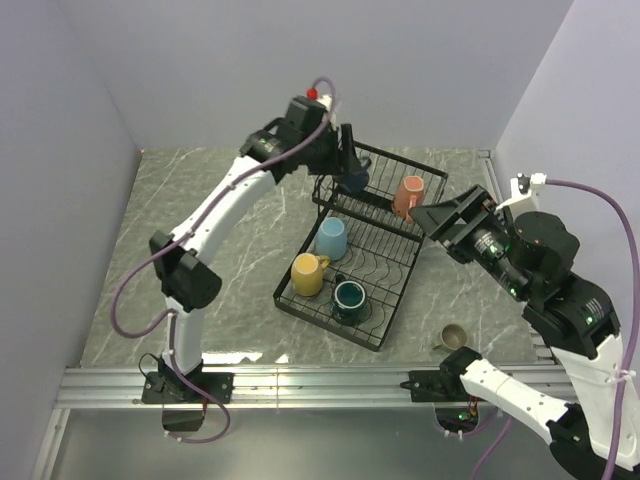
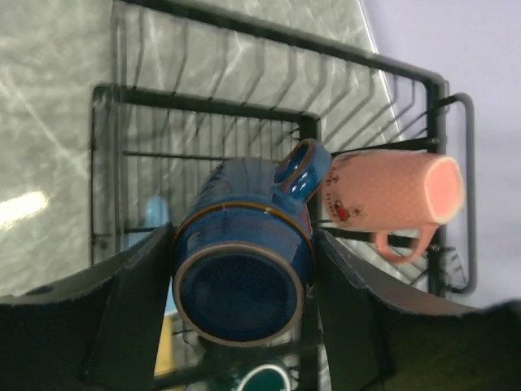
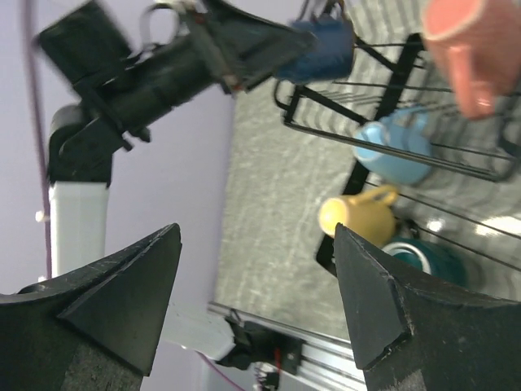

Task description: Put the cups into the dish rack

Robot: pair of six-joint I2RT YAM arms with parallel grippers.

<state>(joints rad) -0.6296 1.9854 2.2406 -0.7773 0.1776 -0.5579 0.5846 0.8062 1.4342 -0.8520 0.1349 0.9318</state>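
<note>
The left fingers (image 2: pixel 130 318) grip the navy mug (image 2: pixel 240 252) at the dish rack (image 1: pixel 400 159) basket (a pink mug (image 1: pixel 408 196) rests inside). The right fingers (image 3: pixel 122 301) stand open, empty.

navy mug (image 2: pixel 240 269), salmon mug (image 2: pixel 391 191) (faintly dotted), black rack (image 2: pixel 203 104), marbled grey table (image 2: pixel 49 98)

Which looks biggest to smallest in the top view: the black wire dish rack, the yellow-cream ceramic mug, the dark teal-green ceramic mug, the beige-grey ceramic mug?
1. black wire dish rack, by far
2. dark teal-green ceramic mug and yellow-cream ceramic mug, too alike to rank
3. beige-grey ceramic mug, smallest
</note>
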